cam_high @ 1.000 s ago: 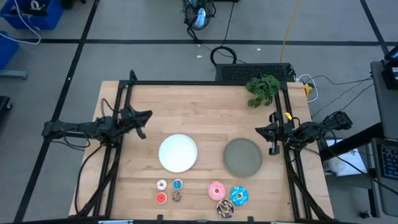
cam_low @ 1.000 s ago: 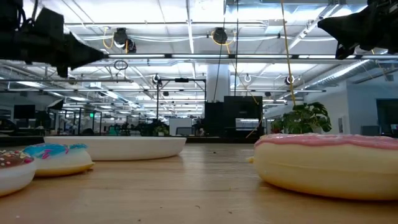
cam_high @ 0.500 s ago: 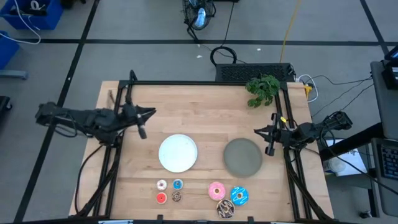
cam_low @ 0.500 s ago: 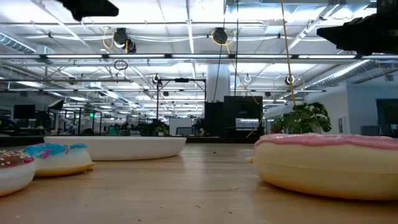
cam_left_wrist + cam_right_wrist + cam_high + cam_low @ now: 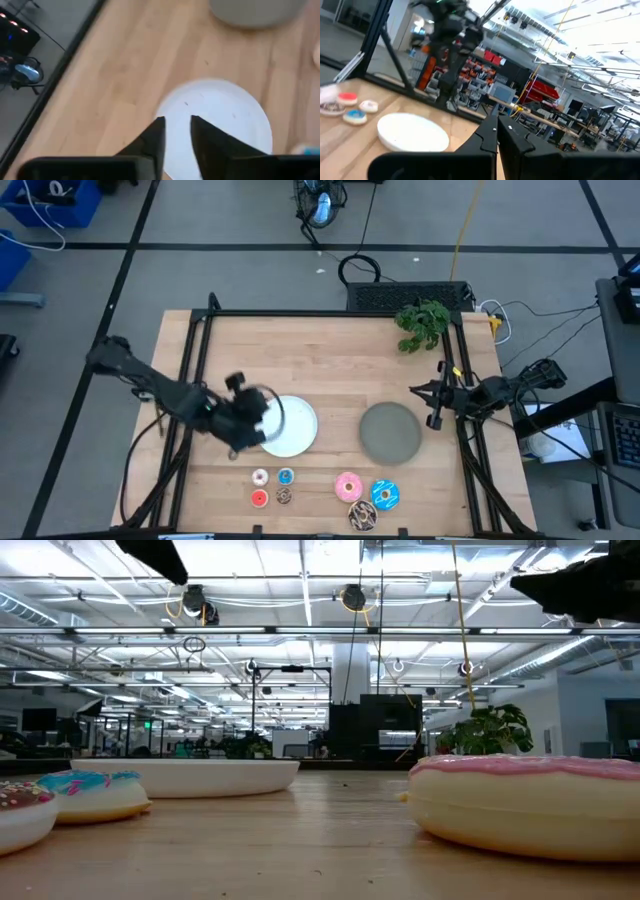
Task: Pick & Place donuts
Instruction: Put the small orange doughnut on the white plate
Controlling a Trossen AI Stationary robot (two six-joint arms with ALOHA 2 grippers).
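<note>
Nearest the front edge of the light wooden desk (image 5: 330, 350), all seven toy donuts lie untouched. The four tiny ones form a small square: the pink-white tiny donut (image 5: 260, 477), the blue tiny donut (image 5: 286, 476), the red tiny donut (image 5: 259, 498) and the brown tiny donut (image 5: 284, 497). Just beside them, to the right, are the larger pink iced donut (image 5: 348, 486), the blue sprinkled donut (image 5: 385, 495) and the brown sprinkled donut (image 5: 363, 515).

Behind them stand the white round plate (image 5: 292, 430) and the grey round plate (image 5: 390, 432), and both carry nothing (so no donut is placed yet).

The left gripper (image 5: 262, 418) hangs over the left rim of the white plate; its fingers stand a narrow gap apart and hold nothing. The right gripper (image 5: 434, 404) waits at the right side, near the grey plate, with fingers closed and empty.

I judge the task is at its very beginning: all seven picks are left.
</note>
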